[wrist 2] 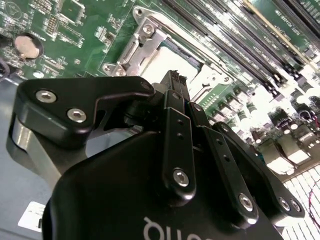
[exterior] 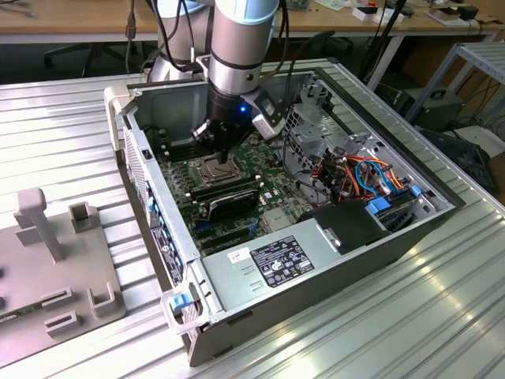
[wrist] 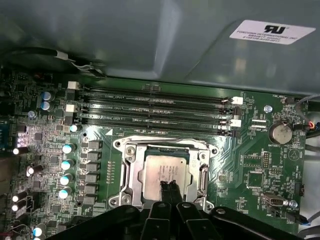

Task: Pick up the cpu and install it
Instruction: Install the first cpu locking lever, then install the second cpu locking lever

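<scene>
1 cpu [wrist: 167,172] sits flat inside the socket frame [wrist: 129,172] on the motherboard [wrist: 260,170], beside 4 memory slots [wrist: 155,107]. The 1 gripper [wrist: 170,187] hangs just above it, fingers pressed together, holding nothing.

I am seeing my arm [exterior: 237,47] pointing straight down, its hand [wrist: 169,186] hanging low with fingertips [wrist 2: 174,80] pressed together.

cpu [wrist: 162,172] – dull silver metal | gripper [wrist: 169,186] – matt black | motherboard [wrist: 260,170] – green, glossy | table [exterior: 410,316] – ribbed brushed metal
</scene>
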Tool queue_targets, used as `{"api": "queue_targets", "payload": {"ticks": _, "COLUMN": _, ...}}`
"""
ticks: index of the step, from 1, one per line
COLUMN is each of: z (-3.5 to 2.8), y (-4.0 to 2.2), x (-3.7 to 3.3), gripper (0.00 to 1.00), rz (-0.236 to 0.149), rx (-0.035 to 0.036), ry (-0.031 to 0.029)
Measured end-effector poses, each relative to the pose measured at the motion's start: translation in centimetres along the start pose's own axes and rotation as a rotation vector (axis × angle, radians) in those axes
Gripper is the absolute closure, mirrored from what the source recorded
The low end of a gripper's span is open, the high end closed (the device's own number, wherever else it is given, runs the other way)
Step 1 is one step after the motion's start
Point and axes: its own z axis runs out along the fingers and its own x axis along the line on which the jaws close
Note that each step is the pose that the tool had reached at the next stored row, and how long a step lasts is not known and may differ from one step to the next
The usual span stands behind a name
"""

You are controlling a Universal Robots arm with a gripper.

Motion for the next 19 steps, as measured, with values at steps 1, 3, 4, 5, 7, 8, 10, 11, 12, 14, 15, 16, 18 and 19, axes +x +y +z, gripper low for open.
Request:
{"api": "queue_targets", "payload": {"ticks": 1, "z": -0.01, "y": 0.0, "x": 0.0, "gripper": 0.89, "rz": 0.0, "rx": 0.0008, "ry": 0.0005}}
{"api": "queue_targets", "payload": {"ticks": 3, "z": 0.0, "y": 0.0, "x": 0.0, "gripper": 0.89, "rz": 0.0, "rx": 0.0009, "ry": 0.0005}}
{"api": "queue_targets", "payload": {"ticks": 4, "z": 0.0, "y": 0.0, "x": 0.0, "gripper": 0.89, "rz": 0.0, "rx": 0.0011, "ry": 0.0005}}
{"api": "queue_targets", "payload": {"ticks": 5, "z": 0.01, "y": 0.01, "x": -0.01, "gripper": 0.89, "rz": 0.0, "rx": 0.0069, "ry": 0.0009}}
{"api": "queue_targets", "payload": {"ticks": 7, "z": 0.0, "y": 0.0, "x": -0.01, "gripper": 0.89, "rz": -0.001, "rx": 0.0234, "ry": 0.0022}}
{"api": "queue_targets", "payload": {"ticks": 8, "z": -0.01, "y": 0.0, "x": -0.01, "gripper": 0.89, "rz": -0.001, "rx": 0.0239, "ry": 0.0023}}
{"api": "queue_targets", "payload": {"ticks": 10, "z": -0.08, "y": 0.0, "x": -0.01, "gripper": 0.89, "rz": -0.001, "rx": 0.0243, "ry": 0.0025}}
{"api": "queue_targets", "payload": {"ticks": 11, "z": -0.2, "y": 0.01, "x": -0.01, "gripper": 0.89, "rz": -0.001, "rx": 0.0241, "ry": 0.0023}}
{"api": "queue_targets", "payload": {"ticks": 12, "z": -0.41, "y": 0.01, "x": -0.02, "gripper": 0.89, "rz": -0.001, "rx": 0.024, "ry": 0.0022}}
{"api": "queue_targets", "payload": {"ticks": 14, "z": -0.45, "y": 0.02, "x": -0.02, "gripper": 0.89, "rz": -0.001, "rx": 0.024, "ry": 0.0023}}
{"api": "queue_targets", "payload": {"ticks": 15, "z": -0.46, "y": 0.02, "x": -0.02, "gripper": 0.89, "rz": -0.001, "rx": 0.024, "ry": 0.0023}}
{"api": "queue_targets", "payload": {"ticks": 16, "z": -0.47, "y": 0.02, "x": -0.02, "gripper": 0.89, "rz": -0.001, "rx": 0.024, "ry": 0.0023}}
{"api": "queue_targets", "payload": {"ticks": 18, "z": -0.47, "y": 0.02, "x": -0.02, "gripper": 0.89, "rz": -0.001, "rx": 0.024, "ry": 0.0022}}
{"api": "queue_targets", "payload": {"ticks": 19, "z": -0.48, "y": 0.02, "x": -0.02, "gripper": 0.89, "rz": -0.001, "rx": 0.024, "ry": 0.0022}}
